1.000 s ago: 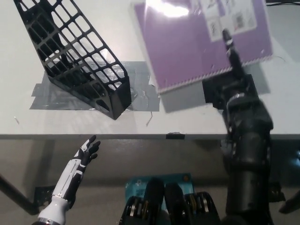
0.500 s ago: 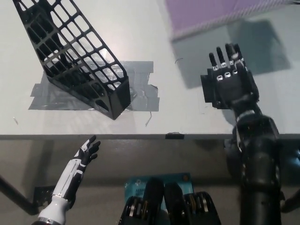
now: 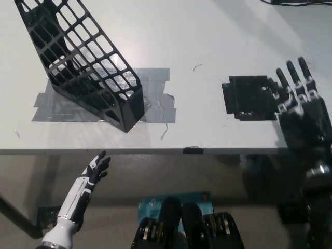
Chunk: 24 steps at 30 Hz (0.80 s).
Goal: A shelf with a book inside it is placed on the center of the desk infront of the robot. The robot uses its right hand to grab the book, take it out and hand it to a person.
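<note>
Down at the near left, below the desk edge, the white left hand (image 3: 93, 174) rests idle, fingers slightly spread and holding nothing. Above it on the desk (image 3: 207, 31) the black wire shelf (image 3: 83, 62) leans at a slant, its foot sitting on strips of grey tape (image 3: 104, 106). Through the mesh I see no book; the shelf looks empty, and the book is nowhere in view, so I judge the handover is past or happening out of sight. A book like that would likely be light, flat and a bit floppy, its cover slick, best pinched along the spine or a firm edge. Further right lies a black square patch (image 3: 249, 97) on the desk surface. At the far right the black right hand (image 3: 303, 106) hangs over the desk edge, fingers apart and straight, empty. Nothing blocks it; only the shelf's wire rim could snag.
</note>
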Each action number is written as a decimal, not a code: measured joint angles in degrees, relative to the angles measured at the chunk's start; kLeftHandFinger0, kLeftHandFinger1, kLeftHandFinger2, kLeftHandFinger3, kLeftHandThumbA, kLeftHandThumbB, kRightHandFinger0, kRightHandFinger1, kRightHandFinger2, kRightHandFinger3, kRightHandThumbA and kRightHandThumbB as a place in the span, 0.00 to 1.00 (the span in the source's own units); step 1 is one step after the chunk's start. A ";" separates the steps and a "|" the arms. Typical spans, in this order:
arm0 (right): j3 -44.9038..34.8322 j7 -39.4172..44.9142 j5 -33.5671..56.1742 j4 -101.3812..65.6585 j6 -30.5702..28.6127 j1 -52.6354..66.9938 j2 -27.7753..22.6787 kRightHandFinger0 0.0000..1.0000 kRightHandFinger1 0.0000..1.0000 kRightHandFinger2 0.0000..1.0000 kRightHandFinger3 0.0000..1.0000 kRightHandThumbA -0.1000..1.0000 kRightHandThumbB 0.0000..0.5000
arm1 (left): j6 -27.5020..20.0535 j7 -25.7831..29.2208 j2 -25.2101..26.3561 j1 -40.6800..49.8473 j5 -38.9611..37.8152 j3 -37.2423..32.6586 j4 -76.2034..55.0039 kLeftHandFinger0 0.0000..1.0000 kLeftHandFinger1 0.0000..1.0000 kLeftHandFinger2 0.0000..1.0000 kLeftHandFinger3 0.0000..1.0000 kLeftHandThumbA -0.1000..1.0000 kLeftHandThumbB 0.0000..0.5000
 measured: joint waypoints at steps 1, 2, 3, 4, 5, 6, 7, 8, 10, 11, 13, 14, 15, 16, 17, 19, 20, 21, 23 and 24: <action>0.85 0.37 -0.78 -1.94 -0.19 1.13 -0.39 1.00 1.00 1.00 1.00 1.00 0.93 | 0.00 0.00 0.00 0.07 -0.01 0.00 -0.01 1.00 1.00 1.00 1.00 1.00 0.56; 2.12 0.93 -1.88 -4.06 -0.69 2.65 -0.95 1.00 1.00 1.00 1.00 1.00 0.90 | -0.02 0.00 0.00 0.17 -0.08 0.02 -0.02 1.00 1.00 1.00 1.00 1.00 0.56; 2.99 1.26 -2.54 -5.26 -1.05 3.76 -1.37 1.00 1.00 1.00 1.00 1.00 0.83 | -0.03 0.00 0.00 0.26 -0.11 0.03 -0.02 1.00 1.00 1.00 1.00 1.00 0.57; 4.32 2.14 -3.90 -7.37 -1.91 5.34 -1.99 1.00 1.00 1.00 1.00 1.00 0.83 | -0.06 0.00 0.00 0.48 -0.21 0.07 -0.02 1.00 1.00 1.00 1.00 1.00 0.57; 5.84 2.99 -5.20 -8.88 -2.84 7.11 -2.69 1.00 1.00 1.00 1.00 1.00 0.81 | -0.09 0.00 0.00 0.75 -0.29 0.08 -0.01 1.00 1.00 1.00 1.00 1.00 0.57; 7.13 3.86 -6.84 -9.71 -3.96 8.67 -3.35 1.00 1.00 1.00 1.00 1.00 0.82 | -0.13 -0.01 -0.03 1.07 -0.42 0.07 -0.01 1.00 1.00 1.00 1.00 1.00 0.57; 7.64 4.11 -7.47 -9.85 -4.40 9.30 -3.62 1.00 1.00 1.00 1.00 1.00 0.82 | -0.17 -0.01 -0.03 1.17 -0.49 0.07 -0.01 1.00 1.00 1.00 1.00 1.00 0.58; 8.65 4.80 -8.94 -9.92 -5.32 10.67 -4.19 1.00 1.00 1.00 1.00 1.00 0.82 | -0.23 -0.01 -0.04 1.46 -0.73 0.08 -0.01 1.00 1.00 1.00 1.00 1.00 0.58; 10.09 5.71 -11.14 -9.28 -6.84 12.50 -4.99 1.00 1.00 1.00 1.00 1.00 0.82 | -0.32 -0.01 -0.04 1.89 -1.06 0.08 -0.03 1.00 1.00 1.00 1.00 1.00 0.57; 11.18 6.36 -12.79 -8.08 -8.14 13.79 -5.49 1.00 1.00 1.00 1.00 1.00 0.79 | -0.41 -0.01 -0.04 2.32 -1.25 0.08 -0.03 1.00 1.00 1.00 1.00 1.00 0.56; 12.23 7.00 -14.97 -5.00 -9.99 15.29 -5.76 1.00 1.00 1.00 1.00 1.00 0.76 | -0.53 -0.01 -0.05 2.81 -1.48 0.09 -0.04 1.00 1.00 1.00 1.00 1.00 0.59; 12.57 7.17 -15.58 -3.65 -10.52 15.73 -5.78 1.00 1.00 1.00 1.00 1.00 0.74 | -0.58 -0.01 -0.06 2.99 -1.55 0.09 -0.04 1.00 1.00 1.00 1.00 1.00 0.59; 13.10 7.43 -16.95 -1.37 -11.60 16.45 -5.80 1.00 1.00 1.00 1.00 1.00 0.75 | -0.72 0.00 -0.08 3.26 -1.68 0.10 -0.04 1.00 1.00 1.00 1.00 1.00 0.61; 13.38 7.57 -17.67 -0.29 -12.13 16.81 -5.81 1.00 1.00 1.00 1.00 1.00 0.74 | -0.83 0.00 -0.08 3.34 -1.77 0.11 -0.04 1.00 1.00 1.00 1.00 1.00 0.60; 13.87 7.81 -18.72 1.08 -13.01 17.30 -5.81 1.00 1.00 1.00 1.00 1.00 0.73 | -0.98 0.00 -0.09 3.40 -1.92 0.16 -0.03 1.00 1.00 1.00 1.00 1.00 0.62; 14.57 8.15 -20.10 2.59 -14.02 17.63 -5.81 1.00 1.00 1.00 1.00 1.00 0.72 | -1.24 0.01 -0.12 3.35 -2.08 0.22 -0.03 1.00 1.00 1.00 1.00 1.00 0.62; 14.83 8.37 -20.76 3.06 -14.60 17.72 -5.81 1.00 1.00 1.00 1.00 1.00 0.72 | -1.38 0.01 -0.16 3.32 -2.16 0.24 -0.03 1.00 1.00 1.00 1.00 1.00 0.62; 15.13 8.69 -21.67 3.73 -15.53 17.76 -5.81 1.00 1.00 1.00 1.00 1.00 0.70 | -1.57 0.02 -0.28 3.31 -2.25 0.28 -0.02 1.00 1.00 1.00 1.00 1.00 0.61; 15.38 8.93 -22.53 4.37 -16.10 17.78 -5.81 1.00 1.00 1.00 1.00 1.00 0.71 | -1.67 0.02 -0.37 3.32 -2.28 0.31 -0.02 1.00 1.00 1.00 1.00 1.00 0.60; 15.47 9.03 -22.74 4.63 -16.31 17.78 -5.80 1.00 1.00 1.00 1.00 1.00 0.71 | -1.71 0.02 -0.39 3.32 -2.28 0.33 -0.02 1.00 1.00 1.00 1.00 1.00 0.60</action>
